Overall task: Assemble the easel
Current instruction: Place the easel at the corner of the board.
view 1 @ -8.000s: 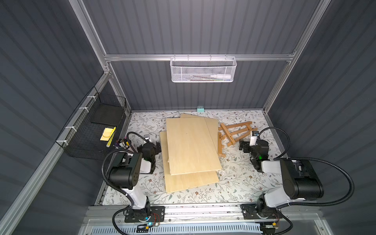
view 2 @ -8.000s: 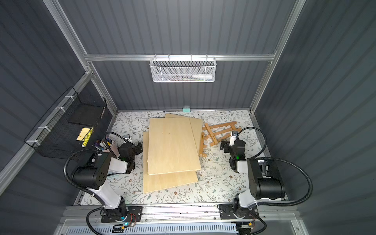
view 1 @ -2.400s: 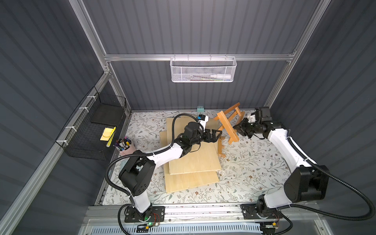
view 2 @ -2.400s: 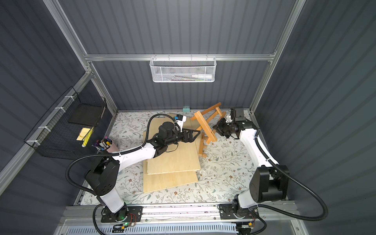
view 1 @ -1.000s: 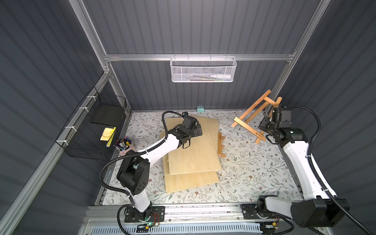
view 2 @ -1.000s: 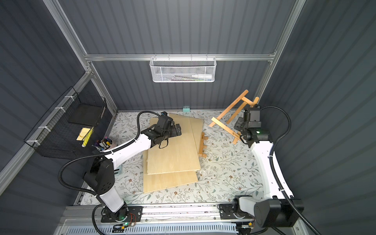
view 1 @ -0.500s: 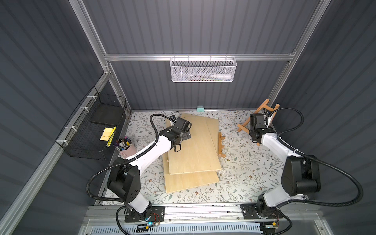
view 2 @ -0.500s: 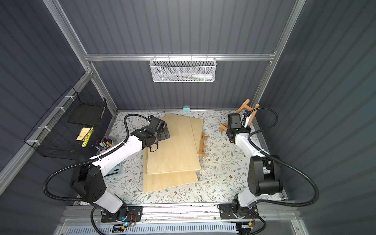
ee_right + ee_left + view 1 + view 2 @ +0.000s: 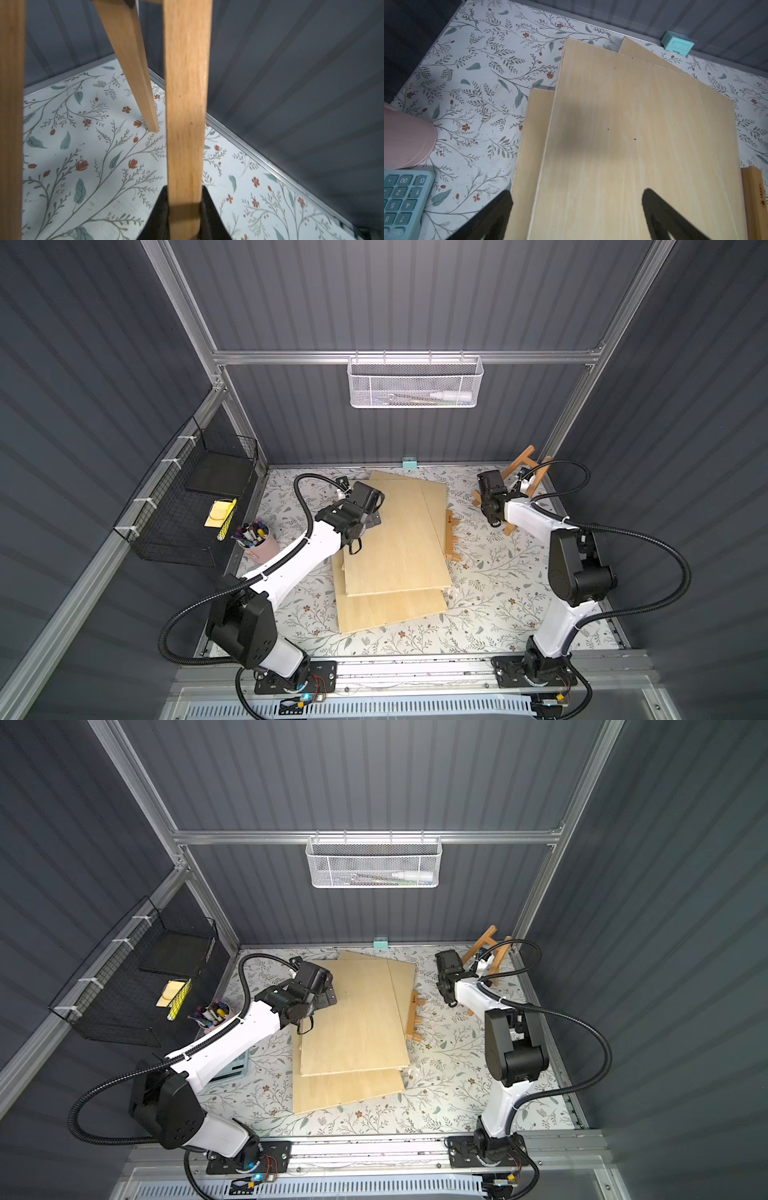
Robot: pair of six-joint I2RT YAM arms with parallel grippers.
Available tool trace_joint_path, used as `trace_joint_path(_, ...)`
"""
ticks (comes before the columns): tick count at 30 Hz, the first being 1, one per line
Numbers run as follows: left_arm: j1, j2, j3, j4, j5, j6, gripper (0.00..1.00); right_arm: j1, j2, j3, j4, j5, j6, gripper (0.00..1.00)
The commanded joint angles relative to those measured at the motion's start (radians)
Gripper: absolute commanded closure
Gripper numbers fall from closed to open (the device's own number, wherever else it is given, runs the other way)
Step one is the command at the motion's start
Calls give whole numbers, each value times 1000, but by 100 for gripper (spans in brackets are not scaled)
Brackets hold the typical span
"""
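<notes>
Beneath and ahead of the left pincer [image 9: 577, 192], spread wide: nothing but flat stacked boards [image 9: 633, 124] and free air above them, up to the back wall [image 9: 654, 16] with a small teal box [image 9: 677, 43] at its foot; hemmed on its left by a pink cup [image 9: 404, 141] and a calculator [image 9: 402, 199], on its right by a wooden strip [image 9: 753, 199] just beside the boards. Tight around the right pincer [image 9: 185, 199], clamped on an easel [image 9: 187, 104] upright: the side wall [image 9: 291, 83] near on its right, a second upright close at the opposite side, the slanted rear leg [image 9: 133, 72] ahead, with bare table [image 9: 83, 166] between the legs.
</notes>
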Motion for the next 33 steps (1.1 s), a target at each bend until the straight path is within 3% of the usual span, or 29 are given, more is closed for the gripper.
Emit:
trace_joint_path(1, 6, -11, -2, -49, -18, -26, 1, 9, 15, 63, -237, 66, 249, 78)
trace_joint_path(5, 8, -8, 2, -49, -16, -37, 0, 33, 24, 82, -262, 33, 236, 63)
trace_joint_path(8, 9, -10, 1, -54, -19, -43, 1, 35, 12, 77, -307, -30, 278, 46)
trace_joint_path(15, 21, -7, 0, -70, -2, -57, 1, 37, -67, 8, -312, -245, 265, 30)
trace_joint_path(19, 47, 7, 11, -98, 43, -46, 0, 44, -174, -65, -300, -404, 205, 25)
trace_joint_path(26, 157, 28, 2, -91, 230, -6, 0, 120, -388, -177, -321, -539, 95, 23)
trace_joint_path(33, 245, 107, -7, -24, 424, 69, 1, 220, -449, -234, 7, -1049, -223, 22)
